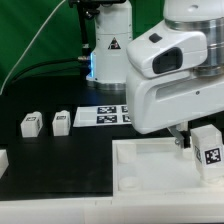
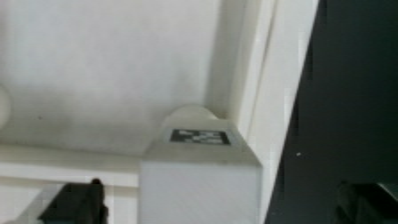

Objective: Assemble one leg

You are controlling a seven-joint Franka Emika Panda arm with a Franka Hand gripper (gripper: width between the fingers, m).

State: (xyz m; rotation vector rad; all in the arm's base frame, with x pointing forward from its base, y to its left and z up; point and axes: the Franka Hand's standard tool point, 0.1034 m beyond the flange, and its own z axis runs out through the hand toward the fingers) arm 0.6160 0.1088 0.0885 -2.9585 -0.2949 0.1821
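Note:
One leg (image 1: 207, 150), a small white block with a black-and-white tag, stands on the near right corner of the large white panel (image 1: 150, 165). In the wrist view the leg (image 2: 199, 175) rises between my fingers, close to the panel's rim (image 2: 267, 90). My gripper (image 1: 198, 140) is low over this leg and open. One dark finger (image 2: 75, 200) shows with a gap between it and the leg; the other is faint against the dark table. Two more legs (image 1: 30, 124) (image 1: 61, 121) lie on the black table at the exterior view's left.
The marker board (image 1: 105, 116) lies behind the panel. A white part (image 1: 3, 158) shows at the exterior view's left edge. A white robot base (image 1: 108, 45) stands at the back, before a green backdrop. The arm's body hides much of the right side.

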